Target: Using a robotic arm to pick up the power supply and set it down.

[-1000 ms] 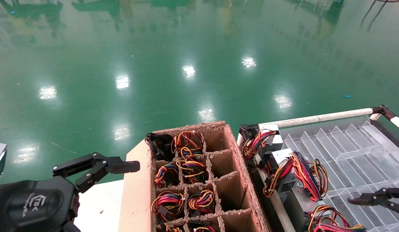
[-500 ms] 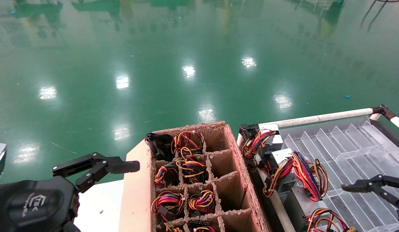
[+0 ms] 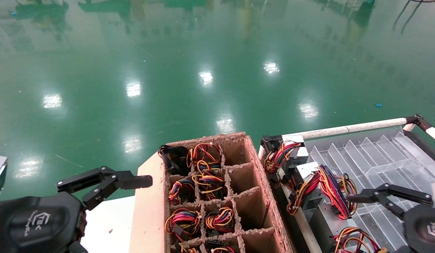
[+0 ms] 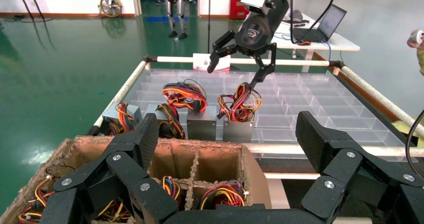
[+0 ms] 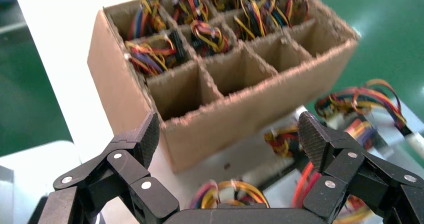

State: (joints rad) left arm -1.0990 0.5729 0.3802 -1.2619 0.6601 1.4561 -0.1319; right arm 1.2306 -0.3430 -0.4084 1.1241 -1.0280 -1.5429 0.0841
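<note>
Now the right tool, spread wide and empty, hovers beside the power supply standing in the clear tray. Best to straddle the metal box, not the wires; the left tool idles open.

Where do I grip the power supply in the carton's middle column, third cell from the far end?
From straight above: dividers of the brown cardboard carton wall every side. Of the power supply only the red-and-yellow wire loop shows; metal body hidden. The open right gripper could straddle the loop and close on the body's top.
</note>
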